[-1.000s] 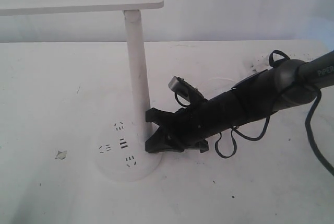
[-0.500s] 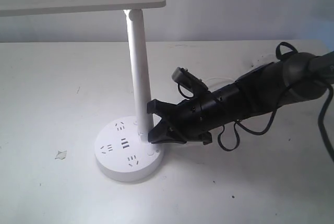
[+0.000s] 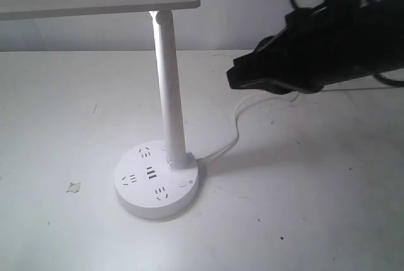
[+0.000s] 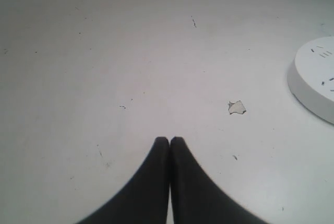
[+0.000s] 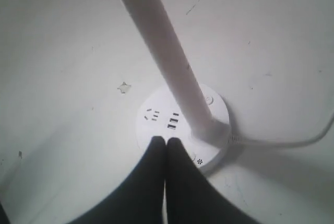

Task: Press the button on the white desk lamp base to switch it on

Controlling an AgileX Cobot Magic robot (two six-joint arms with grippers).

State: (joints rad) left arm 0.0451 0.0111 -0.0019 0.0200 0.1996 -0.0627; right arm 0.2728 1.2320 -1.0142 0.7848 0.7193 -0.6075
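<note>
The white desk lamp (image 3: 169,94) stands on the pale surface (image 3: 303,208). Its slim post is close to upright. Its long flat head (image 3: 95,4) lies level, with the long axis running across the exterior view and passing out at the left edge. The white desk lamp base (image 3: 142,203) sits flat left of centre, with its socket holes and black USB slots (image 3: 149,173) facing up. The button (image 3: 183,184) is on the top face of the base, just beside the foot of the post on the near right. A white cable (image 3: 237,126) leaves the foot and curves away to the right. A small scrap (image 3: 74,187) lies on the surface left of the base.

The right gripper (image 5: 166,140) hangs high above the surface at the upper right of the exterior view, well apart from the button and tipped down towards the base. Its fingers (image 5: 154,156) are pressed together with nothing between them. The left gripper (image 4: 169,140) is likewise clenched and holds nothing. It is over bare surface, with the scrap and the edge of the base off to one side.
</note>
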